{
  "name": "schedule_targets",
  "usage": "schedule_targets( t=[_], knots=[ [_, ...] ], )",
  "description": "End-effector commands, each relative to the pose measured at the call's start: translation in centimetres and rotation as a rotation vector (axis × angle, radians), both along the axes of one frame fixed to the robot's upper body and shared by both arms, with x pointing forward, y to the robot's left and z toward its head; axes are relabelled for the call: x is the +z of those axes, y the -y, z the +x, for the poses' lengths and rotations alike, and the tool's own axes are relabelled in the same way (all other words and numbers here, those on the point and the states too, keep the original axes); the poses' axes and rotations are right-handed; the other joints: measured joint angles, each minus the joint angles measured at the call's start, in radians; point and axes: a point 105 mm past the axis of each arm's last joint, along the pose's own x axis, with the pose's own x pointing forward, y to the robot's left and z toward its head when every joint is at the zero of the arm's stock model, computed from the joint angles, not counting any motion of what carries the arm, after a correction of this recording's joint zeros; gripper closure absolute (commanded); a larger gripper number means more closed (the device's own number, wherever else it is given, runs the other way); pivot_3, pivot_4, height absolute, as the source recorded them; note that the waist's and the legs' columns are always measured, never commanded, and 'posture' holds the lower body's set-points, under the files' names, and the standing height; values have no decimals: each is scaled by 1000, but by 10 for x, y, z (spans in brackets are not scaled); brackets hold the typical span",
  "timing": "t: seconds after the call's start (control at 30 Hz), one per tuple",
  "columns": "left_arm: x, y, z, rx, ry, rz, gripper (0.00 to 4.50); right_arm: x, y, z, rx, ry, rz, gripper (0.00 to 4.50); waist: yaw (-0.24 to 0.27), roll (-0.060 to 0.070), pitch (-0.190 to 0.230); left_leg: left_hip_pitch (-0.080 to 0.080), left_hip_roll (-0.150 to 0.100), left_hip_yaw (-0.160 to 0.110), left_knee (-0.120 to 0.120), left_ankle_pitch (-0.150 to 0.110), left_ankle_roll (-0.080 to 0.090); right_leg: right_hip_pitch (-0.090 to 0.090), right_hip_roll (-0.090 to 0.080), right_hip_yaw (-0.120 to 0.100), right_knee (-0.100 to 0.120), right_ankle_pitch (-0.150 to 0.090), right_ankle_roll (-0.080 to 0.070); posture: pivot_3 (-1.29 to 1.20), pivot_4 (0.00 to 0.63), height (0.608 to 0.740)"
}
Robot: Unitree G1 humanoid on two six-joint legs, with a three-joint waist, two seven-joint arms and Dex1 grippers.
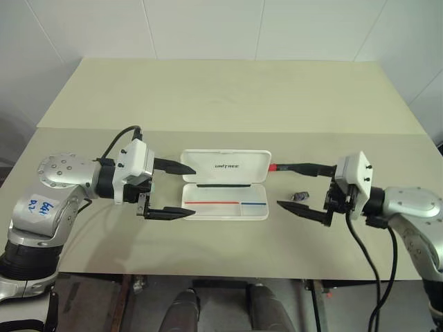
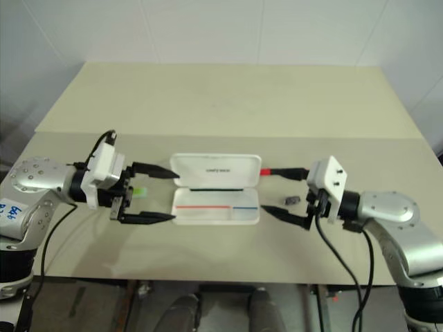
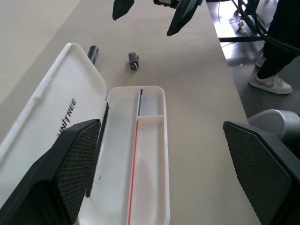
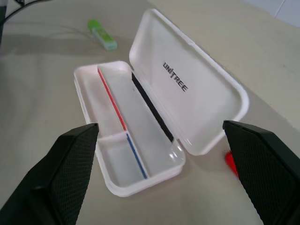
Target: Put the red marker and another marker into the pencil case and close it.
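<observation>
The pencil case lies open in the middle of the table, lid thrown back flat on the far side, tray bare. The left gripper hangs at the case's left end with its black fingers spread wide and nothing between them; the right gripper hangs at the right end, fingers just as far apart, also empty.

The call here looks like a pickup, and the red marker is the right arm's job: it lies on the table just off the lid's right corner, beside that gripper's upper finger. To do it well, the fingers should straddle the slim barrel across its width, near the middle, so the pen stays level on the way to the long compartment.

The case itself is a flat white hard box with rounded corners, dark lettering on the lid, a red-and-blue stripe along the tray. The lime-green marker waits left of the case, by the left gripper. A small dark object sits near the right gripper; what it is cannot be told.
</observation>
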Motion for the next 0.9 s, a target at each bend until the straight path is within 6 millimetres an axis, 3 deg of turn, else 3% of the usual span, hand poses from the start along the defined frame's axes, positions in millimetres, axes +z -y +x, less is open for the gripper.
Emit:
schedule_targets(
  t=[0.03,0.3,0.5,0.63,0.9],
  knots=[
    [9,2,-1,11,46,-36,14,7,13,15,15,63,-150,0,-2,0,0,0,0,0,0,0,0,0,0,0,0,0,0,0,150,740],
    [9,13,16,101,71,-75,14,-5,25,65,45,78,-406,0,-1,0,0,0,0,1,0,0,0,0,0,0,-1,0,0,0,150,740],
    [12,24,19,138,63,-121,14,-10,24,89,67,75,-484,0,-2,0,0,-1,0,1,0,0,0,-2,0,0,-1,0,0,0,150,740],
    [18,33,20,141,70,-126,14,-8,35,110,6,52,-525,0,-5,0,0,-2,0,2,0,1,-1,-5,0,1,1,0,0,0,150,740],
    [23,40,18,127,74,-122,14,-9,43,127,-42,0,-572,0,-8,0,0,-3,0,2,-1,1,-2,-6,0,1,1,0,0,0,150,740]
  ],
)
